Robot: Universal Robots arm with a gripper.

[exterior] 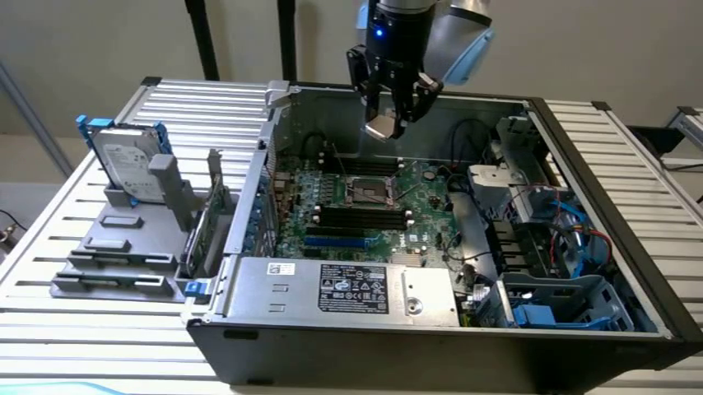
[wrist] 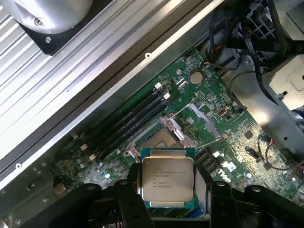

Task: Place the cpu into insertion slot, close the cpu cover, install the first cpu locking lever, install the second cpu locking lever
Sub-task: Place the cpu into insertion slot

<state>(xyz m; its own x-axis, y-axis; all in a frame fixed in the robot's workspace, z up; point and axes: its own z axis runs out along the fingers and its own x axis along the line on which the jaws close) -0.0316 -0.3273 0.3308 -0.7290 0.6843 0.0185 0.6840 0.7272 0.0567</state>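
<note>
Now the gripper (exterior: 393, 113) grips the cpu (wrist: 167, 178) by its edges (printed face showing). It hangs above the motherboard's (exterior: 426, 191) insertion slot (wrist: 160, 138).

The grey arm (exterior: 445, 29) has a pale blue joint cap (exterior: 475, 53), a blue light (exterior: 379, 33) and a black pincer (exterior: 391, 122).

wall (exterior: 88, 49): plain beige | table (exterior: 99, 329): ribbed aluminium slats | behind: two black poles (exterior: 203, 41)
</note>
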